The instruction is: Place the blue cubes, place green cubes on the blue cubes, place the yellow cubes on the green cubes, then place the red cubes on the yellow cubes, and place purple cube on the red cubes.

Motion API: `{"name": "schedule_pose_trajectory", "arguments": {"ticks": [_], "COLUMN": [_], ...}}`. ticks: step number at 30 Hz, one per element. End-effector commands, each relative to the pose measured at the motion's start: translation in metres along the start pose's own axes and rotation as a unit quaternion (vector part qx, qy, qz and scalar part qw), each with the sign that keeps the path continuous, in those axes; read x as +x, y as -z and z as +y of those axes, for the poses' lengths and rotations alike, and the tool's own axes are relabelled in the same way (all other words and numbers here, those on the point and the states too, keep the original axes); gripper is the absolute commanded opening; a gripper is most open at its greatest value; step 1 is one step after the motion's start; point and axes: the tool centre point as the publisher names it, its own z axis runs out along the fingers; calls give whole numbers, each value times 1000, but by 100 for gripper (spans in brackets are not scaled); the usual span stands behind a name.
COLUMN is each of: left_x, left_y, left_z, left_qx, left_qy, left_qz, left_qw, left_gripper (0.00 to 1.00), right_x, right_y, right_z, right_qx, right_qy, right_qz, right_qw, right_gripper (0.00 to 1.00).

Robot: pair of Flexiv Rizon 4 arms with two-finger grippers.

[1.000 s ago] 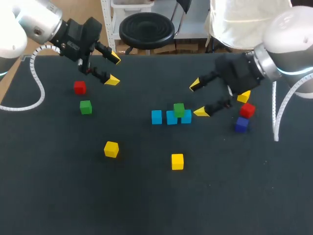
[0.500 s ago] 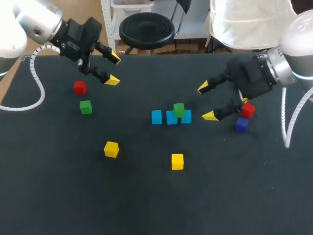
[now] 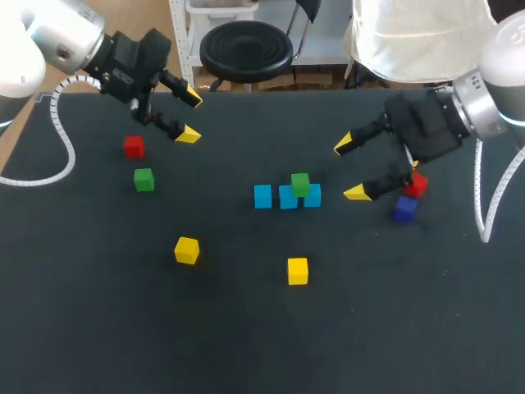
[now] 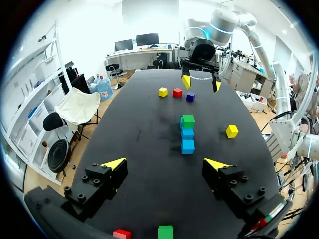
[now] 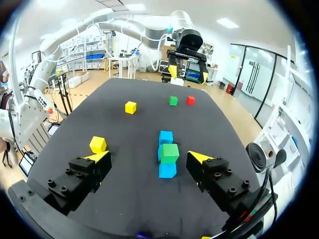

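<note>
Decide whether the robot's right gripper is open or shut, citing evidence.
Open: the right gripper has its two yellow-tipped fingers wide apart, with nothing held between them.

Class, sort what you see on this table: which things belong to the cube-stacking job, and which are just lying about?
Job's own: blue cubes, three in a row; green cube on them; loose green cube; yellow cubes, three; red cubes, two; purple cube.
Not the job's: the table and the white coiled cable.
</note>
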Motion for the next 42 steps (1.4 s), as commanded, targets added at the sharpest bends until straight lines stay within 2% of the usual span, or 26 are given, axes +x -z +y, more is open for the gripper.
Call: {"name": "schedule_pose_trajectory", "arguments": {"ticks": [1,7,13,16,18,28,31,35,39,42], "left_x": [0,0,0,0,0,0,32,63,79,97], "left_y": [0,0,0,0,0,0,13,28,37,44], "left_z": [0,0,0,0,0,0,1,4,6,8], "left_qx": [0,0,0,0,0,0,-14,-36,-46,-48], "left_qy": [0,0,0,0,0,0,20,52,61,71], "left_qz": [0,0,0,0,0,0,0,15,21,42], "left_qw": [1000,1000,1000,1000,1000,1000,1000,998,997,995], "left_gripper": [100,100,100,100,100,100,100,100,100,100], "right_x": [0,0,-10,-11,-11,-11,-11,-11,-11,-11], "right_y": [0,0,17,16,12,10,10,10,10,10], "right_z": [0,0,-20,-28,-31,-32,-32,-32,-32,-32], "right_qx": [0,0,-12,-18,-23,-22,-22,-22,-22,-22], "right_qy": [0,0,10,11,-10,-17,-17,-17,-17,-17], "right_qz": [-1,-1,15,16,23,23,23,23,23,23], "right_qw": [1000,1000,1000,1000,999,999,999,999,999,999], "right_gripper": [100,100,100,100,100,100,100,100,100,100]}}
